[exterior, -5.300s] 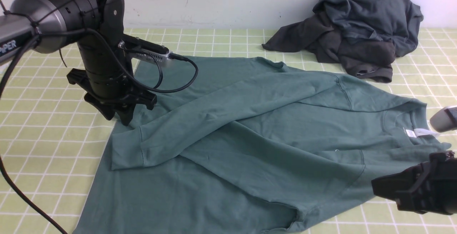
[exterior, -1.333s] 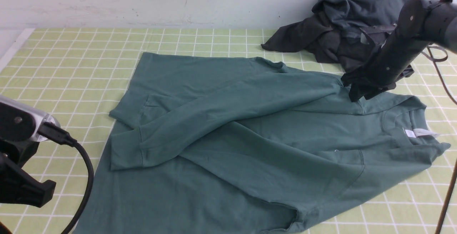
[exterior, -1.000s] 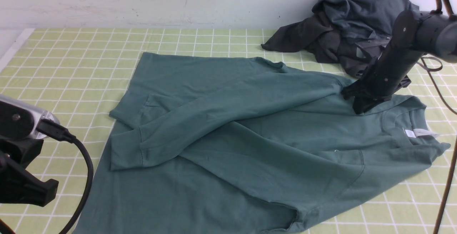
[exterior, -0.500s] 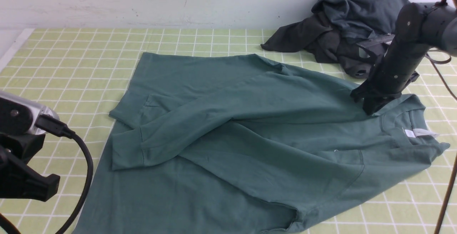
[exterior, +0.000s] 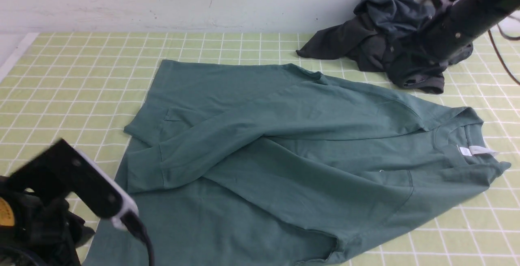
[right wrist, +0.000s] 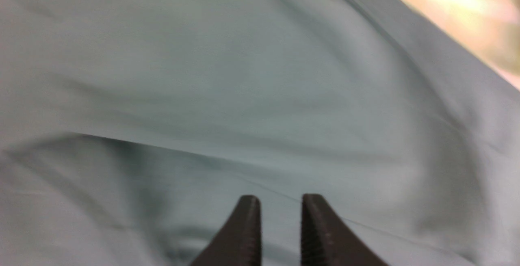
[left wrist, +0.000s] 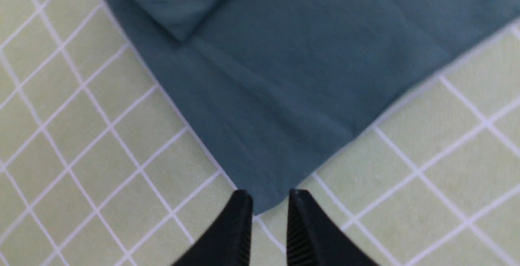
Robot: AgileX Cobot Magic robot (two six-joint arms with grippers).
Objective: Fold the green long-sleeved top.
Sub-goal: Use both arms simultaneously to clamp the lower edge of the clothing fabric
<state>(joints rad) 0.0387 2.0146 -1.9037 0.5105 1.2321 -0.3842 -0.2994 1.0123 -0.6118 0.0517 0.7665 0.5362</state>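
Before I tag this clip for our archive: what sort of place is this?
Probably a robot lab's cloth-folding bench: a green long-sleeved top spread on a checked table cover, dark garments heaped by a bare wall, and a black robot arm.

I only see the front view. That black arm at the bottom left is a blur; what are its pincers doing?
Observer: The left wrist view shows the left gripper with jaws a little apart, clamping nothing.
Operator: What's in front of it?
Observer: A corner of the green long-sleeved top lies flat on the checked cloth, well below its tips.
Operator: And the other one, by the dark clothes?
Observer: The right wrist view shows the right gripper slightly open too, over the top's fabric.
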